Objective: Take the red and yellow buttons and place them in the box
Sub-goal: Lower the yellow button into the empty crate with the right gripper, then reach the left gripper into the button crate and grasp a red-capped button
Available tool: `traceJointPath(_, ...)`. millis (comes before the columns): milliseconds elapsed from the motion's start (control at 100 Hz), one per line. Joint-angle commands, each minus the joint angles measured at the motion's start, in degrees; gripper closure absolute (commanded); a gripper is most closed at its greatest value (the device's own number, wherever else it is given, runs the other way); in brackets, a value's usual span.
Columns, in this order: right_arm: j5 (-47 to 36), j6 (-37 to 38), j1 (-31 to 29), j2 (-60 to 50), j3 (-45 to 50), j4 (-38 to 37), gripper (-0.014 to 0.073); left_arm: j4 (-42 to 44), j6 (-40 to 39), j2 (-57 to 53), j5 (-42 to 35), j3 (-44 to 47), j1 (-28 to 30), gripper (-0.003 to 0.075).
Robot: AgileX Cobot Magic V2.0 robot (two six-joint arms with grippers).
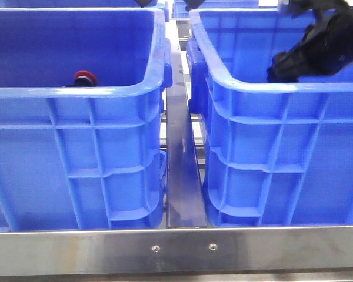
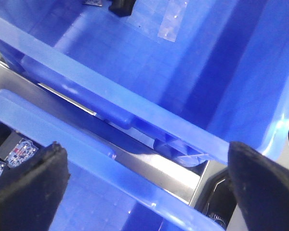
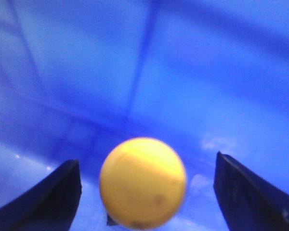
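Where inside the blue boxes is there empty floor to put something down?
In the left crate, only the red button shows near the front wall; the rest is hidden. The left wrist view shows bare stretches of crate floor, with a few things near the edges of the view. In the right crate, the yellow button fills the space between the right gripper's fingers.

The right arm (image 1: 317, 44) reaches in from the upper right of the front view, black and angled downward toward the left, its tip below the rest of the arm. In its wrist view the right pincer (image 3: 144, 192) has its two dark fingers (image 3: 245, 192) spread wide apart, touching nothing. The left pincer (image 2: 144, 187) likewise has its fingers (image 2: 29, 187) set far apart. The left arm itself barely shows in the front view.
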Motion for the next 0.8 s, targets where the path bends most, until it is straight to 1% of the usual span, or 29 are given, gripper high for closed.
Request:
traceJointPath(0,-1.91,-0.40,-0.32,-5.51,-1.60,-0.28,-0.0001,-1.30,0.06,-2.45,-3.39,-1.93,0.19,0.0100)
traceJointPath(90,1.28,-0.34,-0.32,-8.77,-1.60,-0.28,-0.0001,-1.30,-1.30,-2.53,-3.39,-1.93,1.59,0.0100)
traceJointPath(210,7.04,-0.03,-0.32,-13.78,-1.60,-0.23,-0.0001,0.36,-7.02,-2.53,-3.28,-1.93,5.04,0.0100)
traceJointPath(290,10.59,1.51,-0.32,-17.23,-1.60,-0.23,-0.0001,6.09,-13.98,-2.53,-3.28,-1.93,7.33,0.0100)
traceJointPath(410,13.51,3.57,-0.32,-22.50,-1.60,-0.23,-0.0001,15.09,-23.28,-2.41,-3.49,-1.93,9.30,0.0100)
traceJointPath(560,17.11,8.22,-0.32,-28.77,-1.60,-0.23,-0.0001,21.31,-33.66,-1.13,-3.61,-1.93,10.80,0.0100)
traceJointPath(630,19.62,9.63,-0.32,-31.28,-1.60,-0.23,-0.0001,22.44,-36.65,0.33,-3.53,-1.93,11.41,0.0100)
traceJointPath(790,24.82,9.86,-0.32,-35.71,-1.60,-0.23,-0.0001,22.59,-39.24,4.38,-3.73,-1.93,13.68,0.0100)
